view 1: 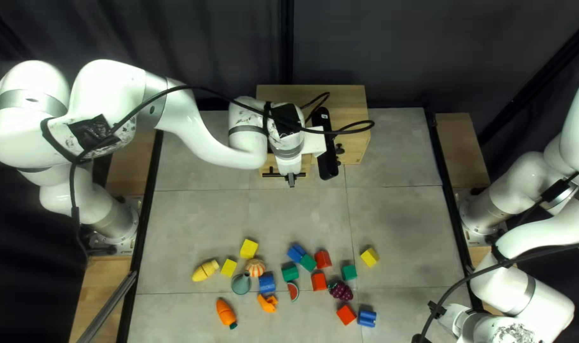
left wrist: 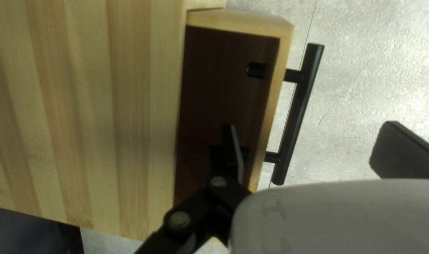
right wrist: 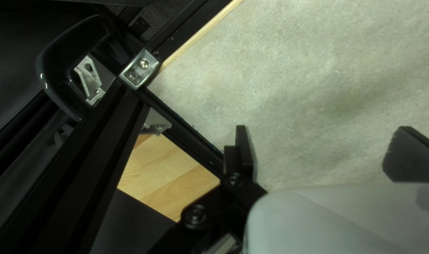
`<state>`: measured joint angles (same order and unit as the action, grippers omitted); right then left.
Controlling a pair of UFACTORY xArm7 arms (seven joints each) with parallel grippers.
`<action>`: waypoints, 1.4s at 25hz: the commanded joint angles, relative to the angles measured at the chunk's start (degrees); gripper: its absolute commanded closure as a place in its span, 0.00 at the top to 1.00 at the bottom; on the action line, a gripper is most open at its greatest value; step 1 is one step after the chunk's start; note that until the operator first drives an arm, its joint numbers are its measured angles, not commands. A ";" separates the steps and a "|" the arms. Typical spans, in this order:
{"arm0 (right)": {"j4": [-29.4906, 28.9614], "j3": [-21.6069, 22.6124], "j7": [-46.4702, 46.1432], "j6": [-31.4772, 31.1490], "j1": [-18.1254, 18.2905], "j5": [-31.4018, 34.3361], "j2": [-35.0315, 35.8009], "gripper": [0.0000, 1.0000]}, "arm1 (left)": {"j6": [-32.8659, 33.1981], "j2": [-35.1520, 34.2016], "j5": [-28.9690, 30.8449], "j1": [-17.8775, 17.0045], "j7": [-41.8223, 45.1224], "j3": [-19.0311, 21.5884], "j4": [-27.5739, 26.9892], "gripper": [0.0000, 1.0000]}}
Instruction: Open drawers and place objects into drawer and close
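Observation:
At the far side of the top left view, my left gripper (view 1: 291, 180) is over the front of a wooden cabinet (view 1: 343, 98), by a pulled-out drawer (view 1: 268, 164). The left wrist view has my left gripper (left wrist: 315, 150) open, one finger over the drawer's dark inside, the other outside beyond the black bar handle (left wrist: 297, 113). Nothing shows in the visible part of the drawer (left wrist: 274, 99). My right gripper (view 1: 455, 319) is at the near right, fingertips hidden; in its wrist view the right gripper (right wrist: 325, 153) stands open above the table, holding nothing.
Toward the table's near edge lie yellow blocks (view 1: 249, 248), red blocks (view 1: 322, 258), green and blue blocks, a carrot (view 1: 226, 312), grapes (view 1: 341, 291), a pumpkin (view 1: 255, 267) and other toys. The right wrist view shows the table's black edge rail (right wrist: 191, 134) and a metal bracket (right wrist: 139, 69).

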<state>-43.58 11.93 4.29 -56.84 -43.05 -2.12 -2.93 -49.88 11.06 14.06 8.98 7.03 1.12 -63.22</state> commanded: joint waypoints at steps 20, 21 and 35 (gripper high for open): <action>0.00 0.00 0.00 0.00 0.00 0.00 0.00 1.00 | 0.65 -0.74 -4.89 1.61 -7.48 0.85 1.42 1.00; 0.00 0.00 0.00 0.00 0.00 0.00 0.00 1.00 | 0.28 -0.92 -5.22 1.60 -8.18 1.02 1.39 1.00; 0.00 0.00 0.00 0.00 0.00 0.00 0.00 1.00 | -1.67 -2.67 -8.72 1.49 -13.29 2.42 2.26 1.00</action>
<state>-43.58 11.93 4.29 -56.84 -43.05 -2.12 -2.93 -51.33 8.66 5.82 10.58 -5.88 3.30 -61.16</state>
